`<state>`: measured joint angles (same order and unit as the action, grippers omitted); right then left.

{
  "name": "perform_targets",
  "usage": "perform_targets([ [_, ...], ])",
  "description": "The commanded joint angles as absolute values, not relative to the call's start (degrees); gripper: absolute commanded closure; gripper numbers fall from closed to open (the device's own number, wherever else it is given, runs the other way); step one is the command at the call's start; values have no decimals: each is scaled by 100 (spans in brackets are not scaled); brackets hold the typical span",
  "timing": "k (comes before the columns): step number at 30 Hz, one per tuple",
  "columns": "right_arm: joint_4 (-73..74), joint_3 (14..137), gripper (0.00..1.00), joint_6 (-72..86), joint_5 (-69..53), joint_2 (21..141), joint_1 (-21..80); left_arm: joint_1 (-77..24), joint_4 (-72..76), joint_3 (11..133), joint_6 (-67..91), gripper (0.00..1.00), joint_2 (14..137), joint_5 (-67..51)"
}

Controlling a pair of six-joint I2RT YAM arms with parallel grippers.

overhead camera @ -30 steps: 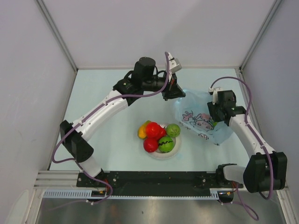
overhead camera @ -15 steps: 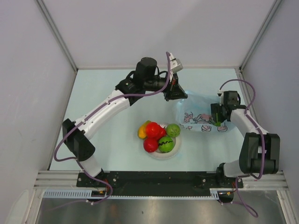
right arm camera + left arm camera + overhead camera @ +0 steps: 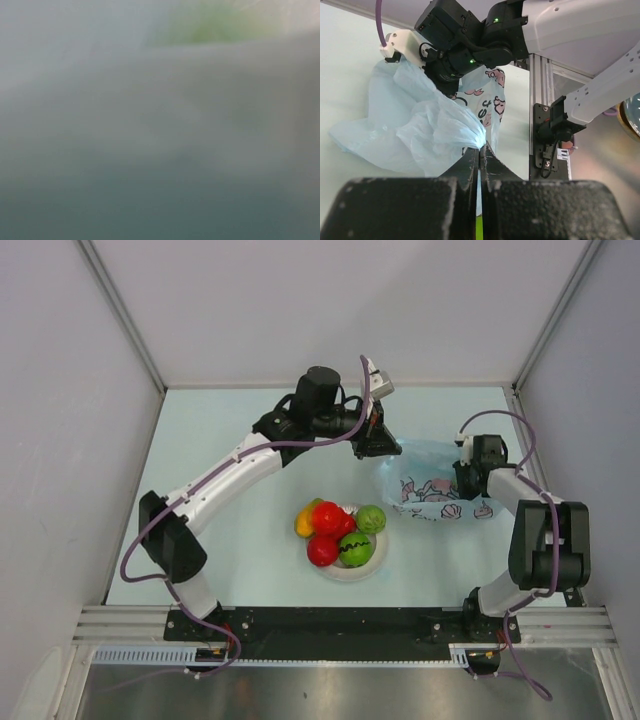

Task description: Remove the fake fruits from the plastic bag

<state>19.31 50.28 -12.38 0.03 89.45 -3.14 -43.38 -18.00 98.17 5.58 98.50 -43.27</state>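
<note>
While the left gripper (image 3: 480, 149) pinches the plastic bag (image 3: 428, 486), we find six fake fruits (image 3: 328, 518) piled on the white plate (image 3: 352, 574).
We record the left jaws clenched on a bunched fold of the bag's film, at the bag's 10 o'clock corner in the top view. The bag lies on the table (image 3: 220, 440) at 2 o'clock from the plate, apart from it, print side up. The right gripper (image 3: 467, 483) is pressed into the bag's 3 o'clock side. Its fingers are hidden by film, and its wrist camera gives only blurred pale film with a green smear at 12 o'clock, so we cannot tell whether it is released or clenched. The pile holds three red fruits, two green (one with a dark zigzag) and a yellow-orange one at its 9 o'clock side, all touching.
</note>
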Motion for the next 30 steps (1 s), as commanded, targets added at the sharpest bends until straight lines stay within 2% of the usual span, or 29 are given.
perform_targets([
  [1, 2169, 5317, 84, -1459, -342, 8404, -299, -4351, -1608, 9905, 580, 100, 9940, -4132],
  [4, 2608, 5492, 92, -1538, -685, 7852, -150, -4351, -1626, 10089, 597, 100, 10107, -3930],
  [11, 3585, 5765, 99, -1705, -1845, 6305, 456, -4351, -1687, 10459, 554, 100, 10327, -3542],
  [16, 3876, 5871, 100, -1494, -1934, 5915, 843, -4342, -1661, 10573, 571, 100, 10327, -3445],
  [21, 3448, 5783, 91, -1309, -1696, 6633, 1002, -4351, -1503, 10486, 729, 100, 10248, -3691],
  [26, 2568, 5520, 89, -1423, -1108, 7320, 906, -4368, -1494, 10424, 835, 100, 10081, -3683],
  [29, 2172, 5476, 81, -1547, -818, 7681, 695, -4359, -1459, 10354, 835, 100, 9976, -3691],
  [30, 1988, 5476, 75, -1616, -722, 7760, 633, -4368, -1433, 10345, 835, 100, 9967, -3718],
])
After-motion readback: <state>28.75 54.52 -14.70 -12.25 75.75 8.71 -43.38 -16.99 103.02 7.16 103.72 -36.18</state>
